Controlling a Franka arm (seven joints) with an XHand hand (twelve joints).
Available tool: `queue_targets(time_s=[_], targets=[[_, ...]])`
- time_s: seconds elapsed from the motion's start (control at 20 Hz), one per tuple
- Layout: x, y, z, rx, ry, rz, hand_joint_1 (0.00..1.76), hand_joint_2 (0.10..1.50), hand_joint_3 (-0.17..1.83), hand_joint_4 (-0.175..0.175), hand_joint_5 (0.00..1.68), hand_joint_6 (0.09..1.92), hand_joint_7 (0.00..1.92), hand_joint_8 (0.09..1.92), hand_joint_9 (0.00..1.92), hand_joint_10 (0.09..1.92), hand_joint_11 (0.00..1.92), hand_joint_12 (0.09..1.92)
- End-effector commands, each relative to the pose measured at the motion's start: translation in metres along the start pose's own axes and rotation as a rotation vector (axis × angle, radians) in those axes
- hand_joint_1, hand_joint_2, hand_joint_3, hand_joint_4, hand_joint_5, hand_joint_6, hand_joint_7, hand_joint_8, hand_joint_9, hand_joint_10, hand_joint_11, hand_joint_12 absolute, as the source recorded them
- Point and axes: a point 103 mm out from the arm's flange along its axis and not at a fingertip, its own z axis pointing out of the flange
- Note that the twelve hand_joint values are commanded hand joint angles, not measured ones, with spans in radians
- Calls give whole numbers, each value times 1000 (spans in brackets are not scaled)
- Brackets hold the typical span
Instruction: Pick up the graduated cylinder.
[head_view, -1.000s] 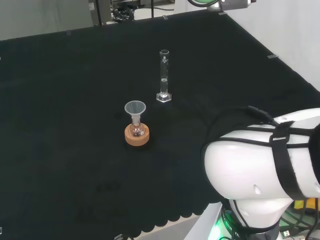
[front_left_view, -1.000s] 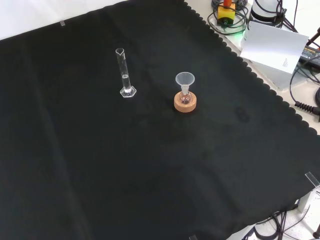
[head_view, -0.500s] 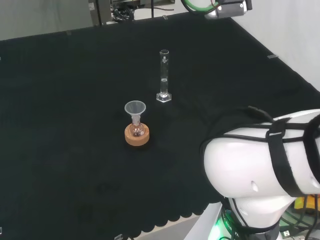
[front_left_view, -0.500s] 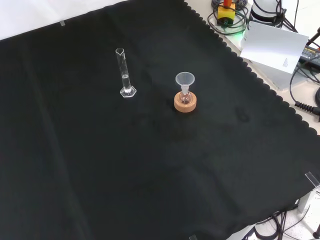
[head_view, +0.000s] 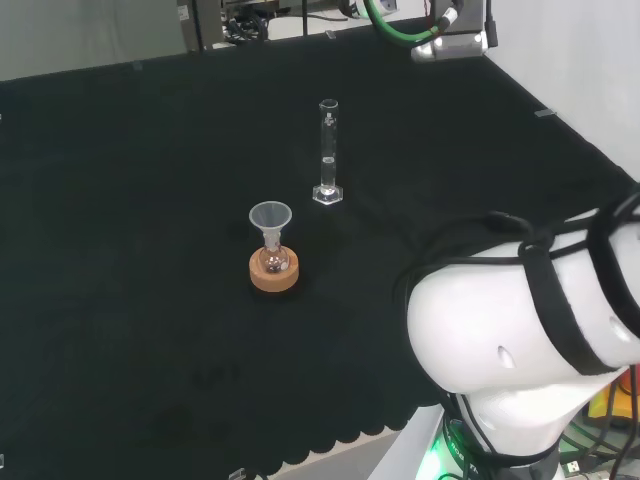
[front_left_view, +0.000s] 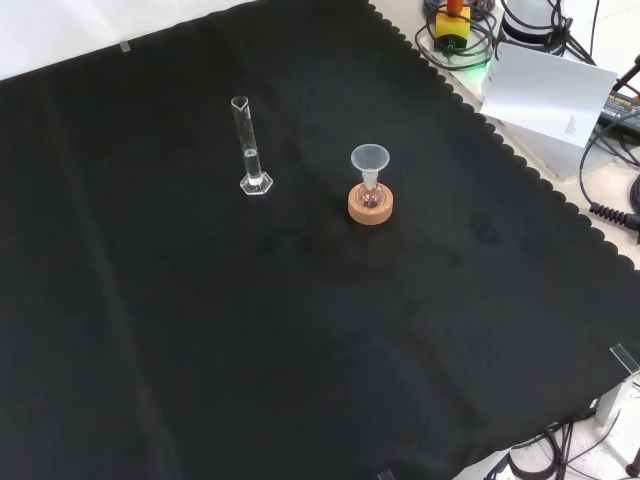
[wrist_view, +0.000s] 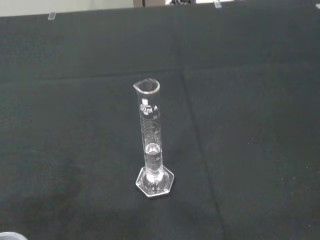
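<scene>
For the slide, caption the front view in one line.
Upright graduated cylinder and a funnel-topped flask on a cork ring stand apart on black cloth.

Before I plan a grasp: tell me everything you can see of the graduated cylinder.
The graduated cylinder is a tall, narrow tube of clear glass with white scale marks, a pouring lip and a hexagonal foot. It stands upright on the black cloth, untouched, with a little clear liquid at the bottom, apart from the flask.

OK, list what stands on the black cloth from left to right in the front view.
Clear glass graduated cylinder on a hexagonal foot → small flask with a clear funnel in its neck, seated on a round cork ring stand.
</scene>
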Motion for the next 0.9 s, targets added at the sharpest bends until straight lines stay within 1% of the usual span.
queue_targets(time_s=[0.05,0.2,0.4,0.45,0.6,0.75,0.9], targets=[[-32,74,46,-3,42,-15,128,1307,134,-47,233,87,96,115,98,692,0,1381],[-36,94,63,-14,60,-33,140,1303,132,-50,234,87,97,123,101,693,0,1381],[-38,109,88,-10,89,-64,187,1279,122,-54,233,87,99,155,111,696,0,1381],[-38,111,94,-8,95,-71,199,1271,122,-55,234,87,87,192,115,697,0,1382],[-38,114,110,-8,130,-86,229,1245,127,-56,236,87,20,382,128,702,0,1385],[-38,114,124,-20,158,-105,274,1211,122,-56,237,87,4,476,155,711,0,1395],[-39,113,137,-10,175,-110,319,1174,117,-59,246,87,7,548,191,718,0,1411]])
